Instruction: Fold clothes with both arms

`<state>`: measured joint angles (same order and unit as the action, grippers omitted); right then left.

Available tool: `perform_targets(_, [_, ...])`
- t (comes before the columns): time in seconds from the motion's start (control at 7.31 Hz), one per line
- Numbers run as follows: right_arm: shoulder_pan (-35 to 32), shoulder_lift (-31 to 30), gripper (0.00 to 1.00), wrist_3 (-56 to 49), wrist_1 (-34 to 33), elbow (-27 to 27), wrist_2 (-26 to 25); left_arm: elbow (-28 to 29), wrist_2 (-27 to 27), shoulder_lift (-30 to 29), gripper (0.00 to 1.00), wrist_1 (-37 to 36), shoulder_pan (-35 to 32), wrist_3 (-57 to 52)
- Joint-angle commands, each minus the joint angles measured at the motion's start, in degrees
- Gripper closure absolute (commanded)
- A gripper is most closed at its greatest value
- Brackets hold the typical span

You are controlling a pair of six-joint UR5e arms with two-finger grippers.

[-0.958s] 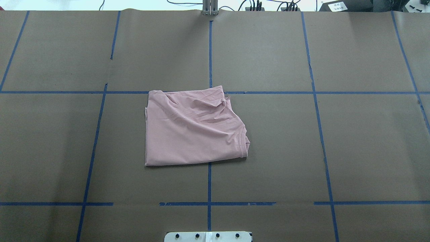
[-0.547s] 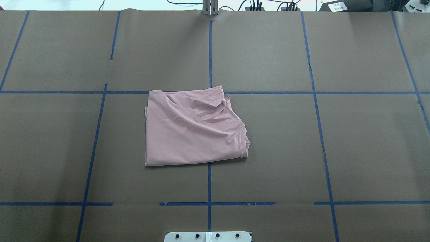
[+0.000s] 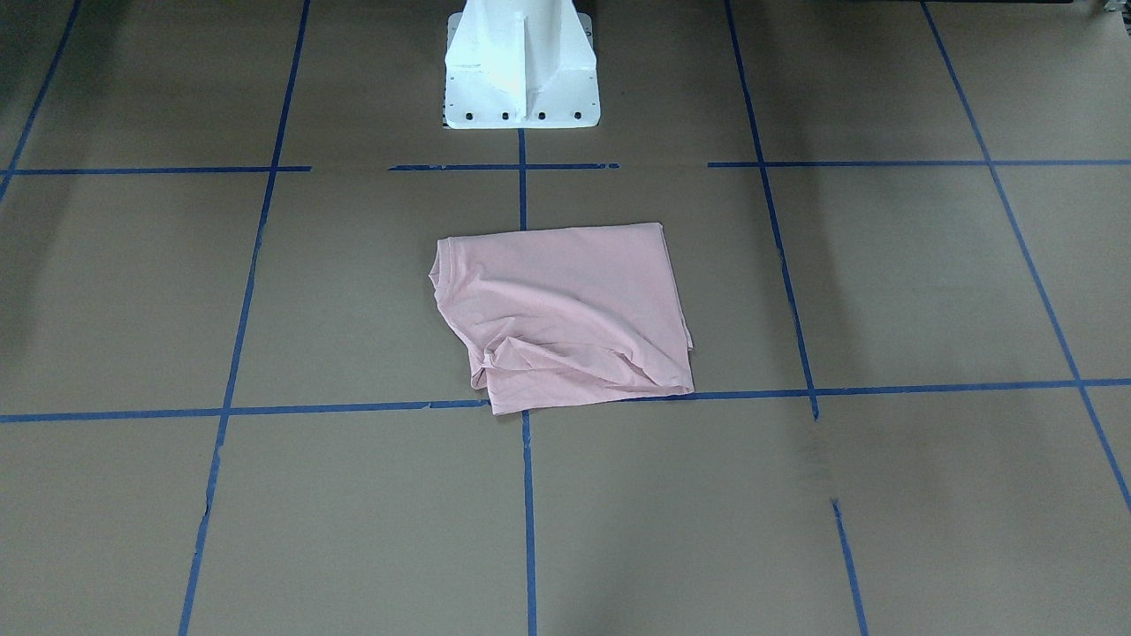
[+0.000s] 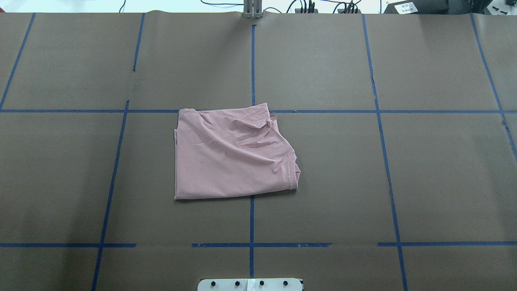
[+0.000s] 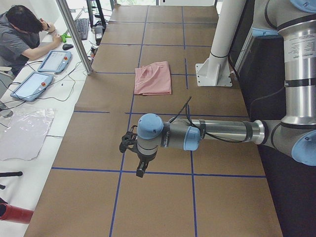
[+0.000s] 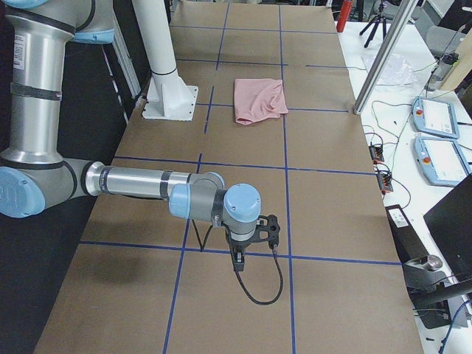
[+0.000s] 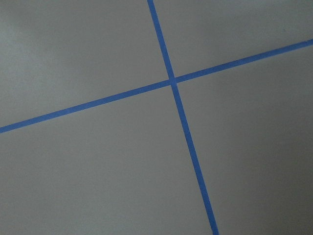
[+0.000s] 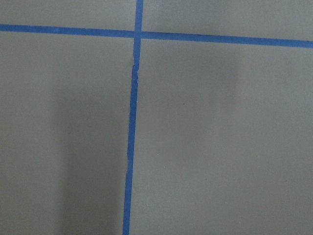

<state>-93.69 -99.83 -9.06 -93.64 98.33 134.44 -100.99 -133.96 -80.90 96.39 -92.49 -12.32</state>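
Left claw [image 5: 140, 172] hung fingers-down above the brown tabletop [image 4: 444, 169], at the end of the left arm [image 5: 222, 131], which stretched level over the blue tape lines [image 4: 251, 222]. From the side view alone it could not be told whether it was open or closed. Right claw [image 6: 237, 262] hung the same way at the tabletop's opposite end, below the level right arm [image 6: 140, 182], with a black cable [image 6: 265, 291] looping under it; its state could not be told either. Each wrist camera saw only brown surface and crossed tape.

Farther along, well apart from both claws, the pale pink T-shirt [image 4: 232, 155] lay folded into a rough square at the middle of the tabletop. Its far edge ran along one cross line of tape, and the centre line passed beneath it. The ribbed collar [image 4: 291, 171] showed at the corner nearest the robot on its right side, and creases bunched toward the far right corner. The white pedestal base [image 3: 519, 62] stood near the shirt at the robot's edge. Beyond, an operator [image 5: 22, 39] in grey sat at a side bench beside two tablets [image 5: 54, 60].
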Motion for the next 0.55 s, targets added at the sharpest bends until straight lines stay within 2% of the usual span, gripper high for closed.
perform_targets(0.0, [0.0, 0.1, 0.00, -0.1, 0.0, -0.1, 0.0, -0.3, 0.2, 0.0, 0.00, -0.1, 0.0, 0.0])
perform_targets(0.41, [0.0, 0.1, 0.00, 0.0, 0.0, -0.1, 0.0, -0.3, 0.3, 0.2, 0.00, -0.4, 0.0, 0.0])
